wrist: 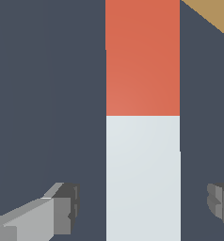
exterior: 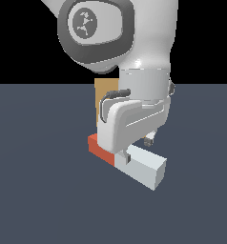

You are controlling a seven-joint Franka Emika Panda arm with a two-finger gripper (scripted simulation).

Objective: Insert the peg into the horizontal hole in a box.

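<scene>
The peg [exterior: 145, 165] lies flat on the dark floor, its red-orange end toward the exterior view's left and its white-grey part toward the right. My gripper [exterior: 126, 157] is lowered over the white part close to the colour join. In the wrist view the peg [wrist: 142, 94] runs between the two fingers [wrist: 62, 212], with a gap of floor on each side, so the gripper [wrist: 143, 204] is open and not touching it. The tan box [exterior: 105, 97] stands behind the arm, mostly covered by it; only a corner of the box [wrist: 212, 14] shows in the wrist view. The hole is hidden.
The dark grey-blue floor [exterior: 39, 190] stretches all around. The arm's white hand and wrist [exterior: 134, 114] block the view between the peg and the box.
</scene>
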